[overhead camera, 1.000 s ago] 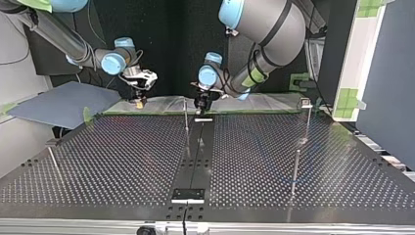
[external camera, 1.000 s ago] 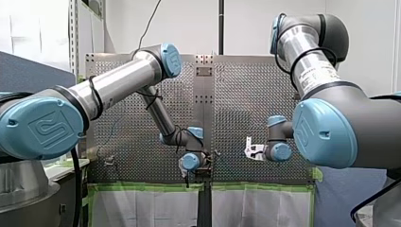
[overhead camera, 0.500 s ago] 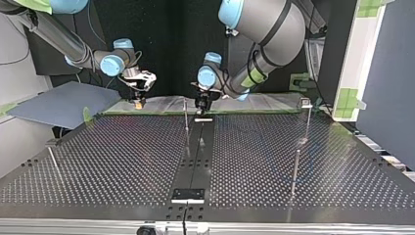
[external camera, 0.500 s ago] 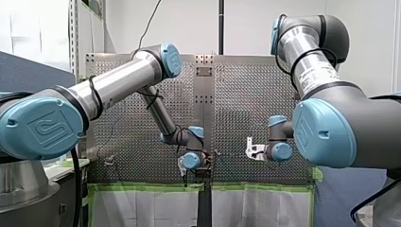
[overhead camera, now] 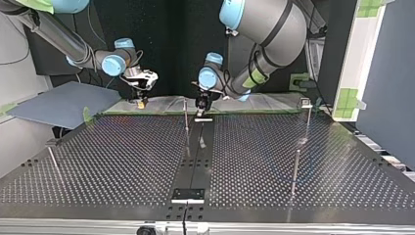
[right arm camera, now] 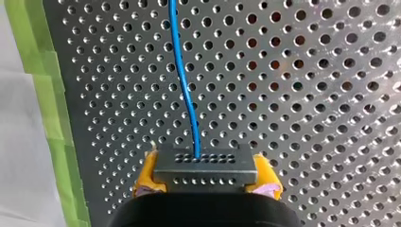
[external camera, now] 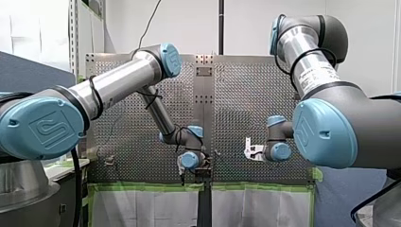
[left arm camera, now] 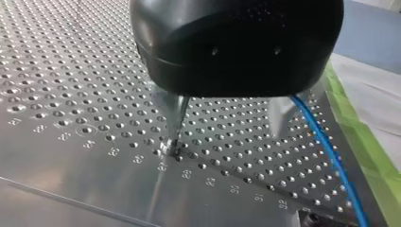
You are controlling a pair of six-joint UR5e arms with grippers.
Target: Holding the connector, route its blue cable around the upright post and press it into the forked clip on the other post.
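My right gripper (right arm camera: 205,176) has its yellow pads shut on a grey connector (right arm camera: 204,163). The blue cable (right arm camera: 185,90) runs out of the connector's top across the perforated plate. In the top view my right gripper (overhead camera: 140,98) hangs over the table's far edge at the left. My left gripper (left arm camera: 226,142) stands open low over the plate, with nothing between its metal fingers (left arm camera: 176,118). The blue cable (left arm camera: 326,146) passes just outside one of them. In the top view my left gripper (overhead camera: 201,105) is beside a thin upright post (overhead camera: 186,117). A clip-topped post (overhead camera: 306,104) stands far right.
Two more thin posts (overhead camera: 295,169) (overhead camera: 54,161) rise from the perforated table (overhead camera: 122,161). Green tape (left arm camera: 364,142) lines the plate's edge close to my left gripper. A black centre strip (overhead camera: 195,161) runs toward a small bracket (overhead camera: 188,195) at the near edge.
My left wrist has shifted slightly toward the front view's left. My right arm holds its place with the connector.
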